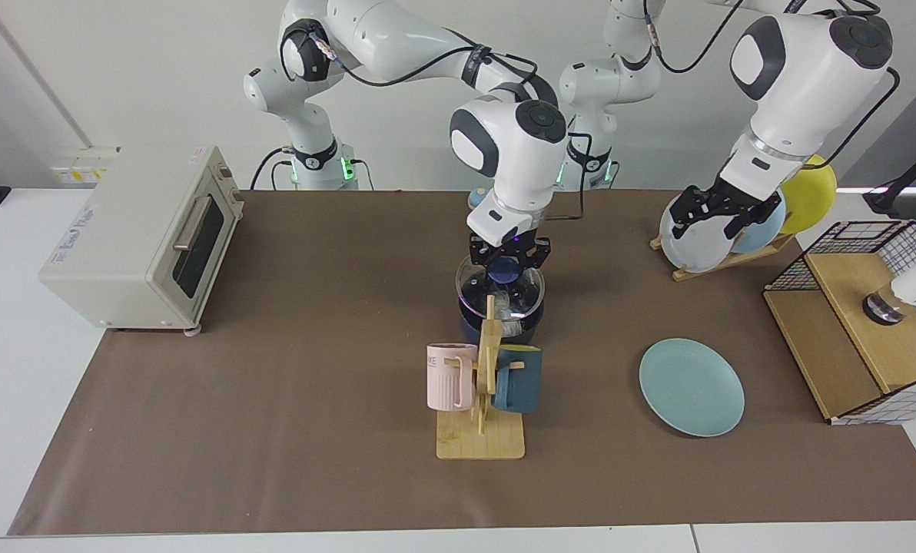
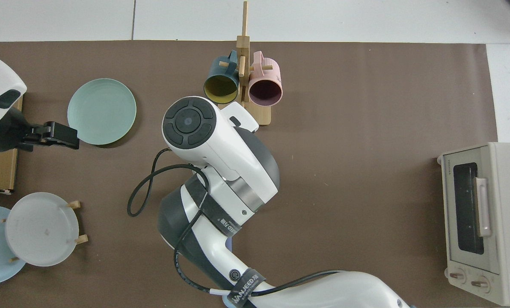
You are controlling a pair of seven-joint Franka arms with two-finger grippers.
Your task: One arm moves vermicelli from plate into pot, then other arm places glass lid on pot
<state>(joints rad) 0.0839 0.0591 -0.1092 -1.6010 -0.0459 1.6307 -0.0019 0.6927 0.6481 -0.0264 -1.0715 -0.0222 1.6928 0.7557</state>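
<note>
My right gripper (image 1: 506, 268) is shut on the blue knob of the glass lid (image 1: 476, 285), holding it level over the pot (image 1: 471, 330), a little above the rim. The vermicelli (image 1: 515, 321) shows faintly through the glass, inside the pot. In the top view the right arm (image 2: 214, 145) hides pot, lid and vermicelli. The bare teal plate (image 1: 691, 386) (image 2: 102, 111) lies near the left arm's side. My left gripper (image 1: 722, 217) (image 2: 61, 136) hangs open and holds nothing, raised in front of the plate rack, and that arm waits.
A wooden mug rack (image 1: 480, 442) with a pink mug (image 1: 450, 376) and a teal mug (image 1: 519, 379) stands just in front of the pot. A toaster oven (image 1: 147, 238) sits at one end. A rack of upright plates (image 1: 700, 244) and a wire basket (image 1: 865, 322) sit at the other.
</note>
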